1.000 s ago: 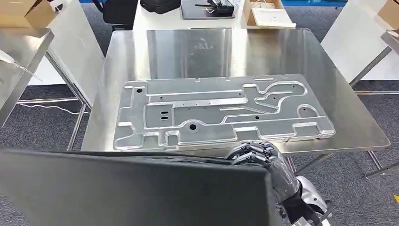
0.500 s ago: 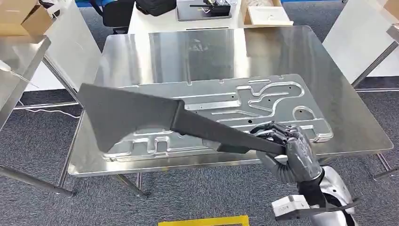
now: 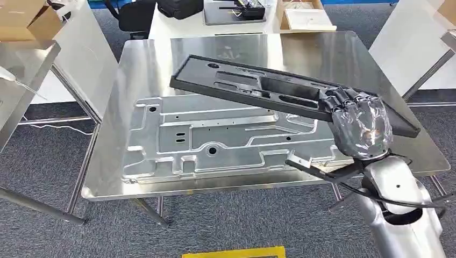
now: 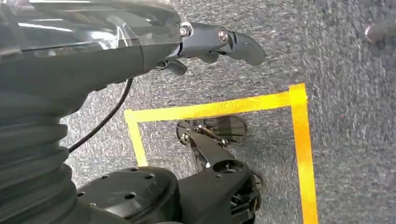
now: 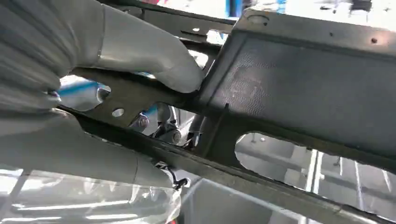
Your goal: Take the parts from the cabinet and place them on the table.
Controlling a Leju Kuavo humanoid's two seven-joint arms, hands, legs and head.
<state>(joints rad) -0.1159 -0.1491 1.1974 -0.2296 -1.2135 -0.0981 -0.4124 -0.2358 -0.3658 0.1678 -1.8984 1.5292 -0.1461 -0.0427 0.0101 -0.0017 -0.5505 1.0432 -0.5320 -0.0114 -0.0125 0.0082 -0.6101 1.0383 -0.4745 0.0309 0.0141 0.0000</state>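
The right hand [image 3: 359, 128] has its fingers clamped on a black panel [image 3: 253, 88], held above the silver plate [image 3: 215, 140] on the worktop [image 3: 145, 59]. The left hand [image 4: 219, 42] hangs with fingers apart, holding nothing.

Grey carpet [image 3: 43, 156] with yellow tape [image 4: 299, 140]; steel side tables [image 3: 21, 80], perhaps shelving.
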